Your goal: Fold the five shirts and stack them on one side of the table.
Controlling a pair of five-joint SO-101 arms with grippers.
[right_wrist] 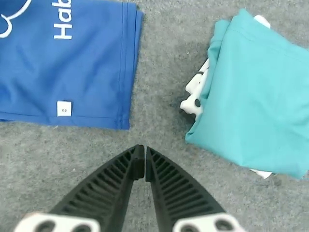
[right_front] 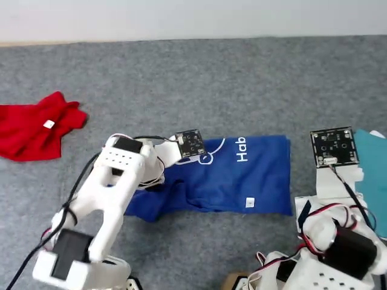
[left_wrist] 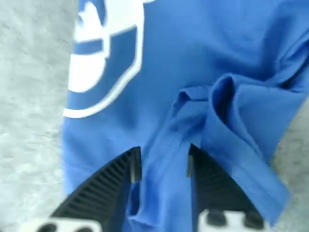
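— Seen from above?
— Red shirt [right_front: 36, 124] crumpled at the left end of the counter [right_front: 242, 78], well apart from the blue shirt [right_front: 230, 175] spread mid-counter.
— And from the wrists?
— Left end effector [left_wrist: 159, 162] part open, straddling a raised fold of blue shirt. Right end effector [right_wrist: 145, 157] closed tight, holding nothing, over bare counter between the blue hem and a folded teal shirt [right_wrist: 256, 101], something white peeking beneath.
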